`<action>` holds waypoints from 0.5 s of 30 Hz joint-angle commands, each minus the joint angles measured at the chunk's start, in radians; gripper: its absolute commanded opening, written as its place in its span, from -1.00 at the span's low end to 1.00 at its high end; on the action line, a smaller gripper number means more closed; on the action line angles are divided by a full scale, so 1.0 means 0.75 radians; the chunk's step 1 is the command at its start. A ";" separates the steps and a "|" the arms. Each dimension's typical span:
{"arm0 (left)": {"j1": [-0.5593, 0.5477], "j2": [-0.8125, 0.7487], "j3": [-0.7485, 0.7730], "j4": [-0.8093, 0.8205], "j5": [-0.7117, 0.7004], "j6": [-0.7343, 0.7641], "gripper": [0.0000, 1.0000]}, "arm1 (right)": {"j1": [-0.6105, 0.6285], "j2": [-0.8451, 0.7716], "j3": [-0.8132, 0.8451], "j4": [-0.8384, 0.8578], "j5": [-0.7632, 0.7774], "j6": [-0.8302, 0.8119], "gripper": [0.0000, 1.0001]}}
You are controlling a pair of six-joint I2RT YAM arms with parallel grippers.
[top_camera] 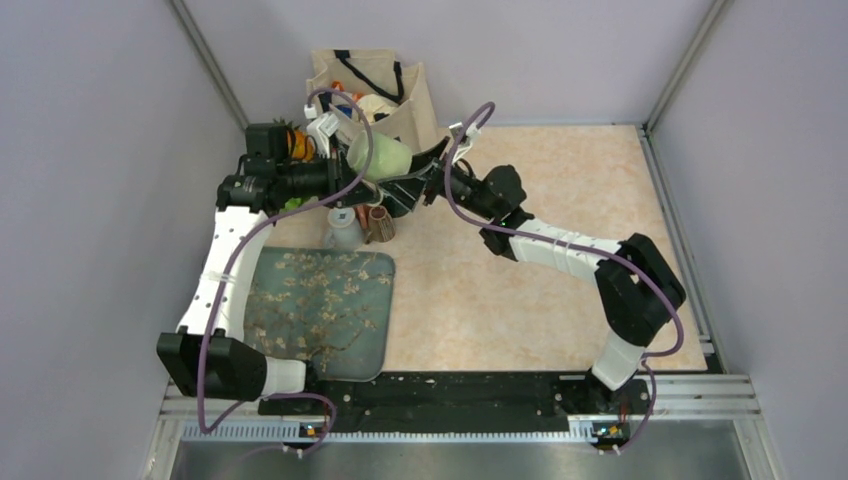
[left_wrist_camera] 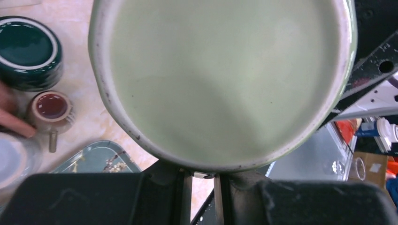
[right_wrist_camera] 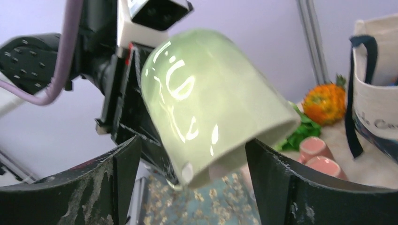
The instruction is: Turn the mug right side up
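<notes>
The mug (right_wrist_camera: 206, 103) hangs tilted in the air above the table (top_camera: 520, 280), mouth downward. It is glazed ceramic, so I judge it stiff, slick, breakable and fairly heavy. My left claw (left_wrist_camera: 201, 183) pinches its handle. My right claw (right_wrist_camera: 190, 154) gapes astride the body, likely the firmest hold.

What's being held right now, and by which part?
Pale green mug, pinched at its handle by the left gripper; right gripper straddles it, jaws open.

White links (top_camera: 228, 265), black joints (top_camera: 640, 290), purple cables (top_camera: 204, 390), scuffed black fingers (right_wrist_camera: 300, 192).
</notes>
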 commanded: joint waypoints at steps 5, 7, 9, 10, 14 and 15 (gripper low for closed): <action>-0.069 -0.026 -0.029 0.113 0.247 0.038 -1.00 | -0.008 0.039 0.005 0.582 -0.056 0.165 0.31; -0.070 -0.020 -0.044 0.109 0.266 0.053 -1.00 | -0.008 0.036 -0.008 0.639 -0.033 0.182 -0.20; -0.068 -0.019 -0.048 0.076 0.245 0.097 -1.00 | -0.008 0.025 -0.019 0.631 -0.006 0.177 -0.82; -0.068 -0.016 -0.047 0.050 0.235 0.128 -1.00 | -0.008 0.014 -0.033 0.615 0.012 0.162 -1.00; -0.028 -0.009 -0.034 -0.075 0.169 0.279 -0.53 | -0.014 -0.066 -0.088 0.385 0.098 0.017 -1.00; -0.006 -0.013 -0.033 -0.103 0.149 0.306 -0.29 | -0.012 -0.088 -0.094 0.309 0.108 -0.048 -1.00</action>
